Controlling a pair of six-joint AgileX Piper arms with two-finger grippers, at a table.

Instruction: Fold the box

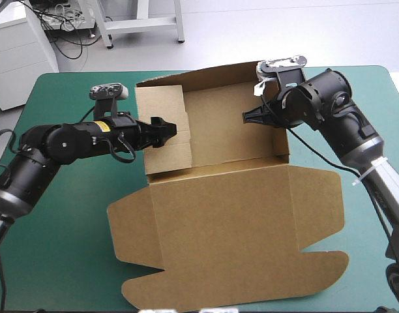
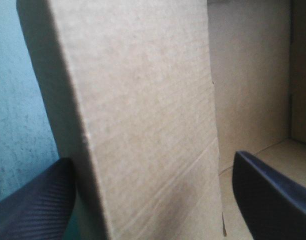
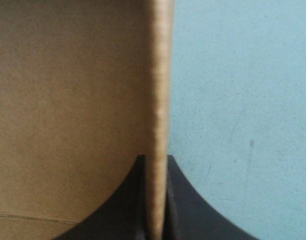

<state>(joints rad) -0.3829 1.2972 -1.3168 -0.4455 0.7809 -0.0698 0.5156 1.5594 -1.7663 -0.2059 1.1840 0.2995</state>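
Fingers point(image 2: 273, 200) of the left gripper point(image 1: 167, 128): black, spread wide, one on each side of the left wall point(image 1: 162, 104) of the box point(image 1: 232, 241). Outer finger by the teal-green cover point(image 1: 56, 261), inner finger inside the tray point(image 1: 232, 130); whether either touches the board, cannot tell. Left wall turned inward, leaning over the tray floor. Fingers point(image 3: 185, 200) of the right gripper point(image 1: 248, 117): all but closed, pinching the top edge of the right wall point(image 3: 160, 75), brown board thin between them, tray's inside on one side, bare cover on the other. Box near mid-table, long axis running from the far edge toward the near edge. Tray at the far end, back and side walls raised, open upward. Lid point(image 1: 251, 215) flat on the cover, pointing toward the near edge, rounded flaps spread out to left and right, front end reaching close to the near edge. Both arms reaching in from opposite sides, grippers facing each other across the tray.
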